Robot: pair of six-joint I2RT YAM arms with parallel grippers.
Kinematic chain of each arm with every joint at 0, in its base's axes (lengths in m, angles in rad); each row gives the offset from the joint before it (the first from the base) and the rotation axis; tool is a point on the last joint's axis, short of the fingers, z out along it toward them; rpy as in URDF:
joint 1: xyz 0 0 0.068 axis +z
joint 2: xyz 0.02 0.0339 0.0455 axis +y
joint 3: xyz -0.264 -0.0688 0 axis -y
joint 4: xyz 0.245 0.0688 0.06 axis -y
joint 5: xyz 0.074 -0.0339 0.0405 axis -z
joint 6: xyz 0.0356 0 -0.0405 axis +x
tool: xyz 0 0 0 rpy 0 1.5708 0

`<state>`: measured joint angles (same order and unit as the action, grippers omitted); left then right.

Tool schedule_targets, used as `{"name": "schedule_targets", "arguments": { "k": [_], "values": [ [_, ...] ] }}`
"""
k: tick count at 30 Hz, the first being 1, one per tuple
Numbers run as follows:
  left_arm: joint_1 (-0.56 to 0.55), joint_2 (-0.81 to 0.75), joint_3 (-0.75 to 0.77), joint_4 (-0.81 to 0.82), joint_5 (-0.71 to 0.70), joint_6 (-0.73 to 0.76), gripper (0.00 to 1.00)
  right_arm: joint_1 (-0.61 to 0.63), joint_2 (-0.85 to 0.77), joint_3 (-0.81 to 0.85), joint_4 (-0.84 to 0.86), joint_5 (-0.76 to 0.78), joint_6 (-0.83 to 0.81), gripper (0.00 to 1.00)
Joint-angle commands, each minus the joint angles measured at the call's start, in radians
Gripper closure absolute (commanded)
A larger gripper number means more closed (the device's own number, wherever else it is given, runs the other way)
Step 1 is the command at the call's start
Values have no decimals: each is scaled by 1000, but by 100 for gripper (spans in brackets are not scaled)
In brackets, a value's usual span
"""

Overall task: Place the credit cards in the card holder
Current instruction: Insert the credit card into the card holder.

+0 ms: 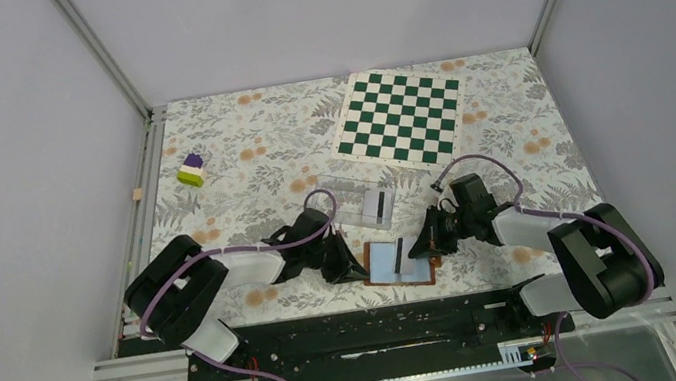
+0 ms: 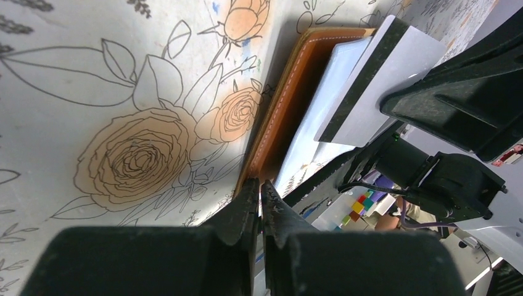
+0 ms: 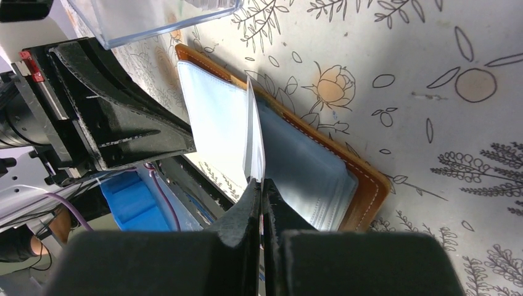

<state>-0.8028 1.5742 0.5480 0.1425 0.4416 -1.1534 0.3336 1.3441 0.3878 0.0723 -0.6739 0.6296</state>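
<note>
Pinching a credit card [image 3: 254,137] above the open card holder [image 3: 311,169]: right gripper [image 3: 261,183]. Left gripper [image 2: 259,186] closed at its edge. Clear case [image 1: 348,199] holds a second credit card [image 1: 379,207].

No readable text, label, brand, number or sign on anything here.

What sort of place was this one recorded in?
Probably a lab robot cell rather than a home or shop: plain grey walls held in aluminium framing, a floral cloth laid over the bench, and a green checkerboard at the back.
</note>
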Motion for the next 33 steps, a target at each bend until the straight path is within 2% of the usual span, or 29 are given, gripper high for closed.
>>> {"name": "schedule_targets", "arguments": {
  "k": [1, 13, 20, 26, 33],
  "values": [
    [-12, 12, 25, 33, -14, -15, 96, -3, 32, -20, 2, 10, -10, 100],
    [-25, 25, 24, 48, -5, -26, 98, -4, 130, -73, 221, -98, 122, 100],
    [-25, 22, 48, -32, -27, 7, 98, -4, 146, -100, 269, -117, 165, 100],
    [-25, 30, 110, -183, -76, 72, 98, -4, 152, -95, 221, -128, 168, 100],
    [-25, 48, 132, -209, -77, 92, 98, -2, 169, -57, 100, -156, 115, 100]
  ]
}}
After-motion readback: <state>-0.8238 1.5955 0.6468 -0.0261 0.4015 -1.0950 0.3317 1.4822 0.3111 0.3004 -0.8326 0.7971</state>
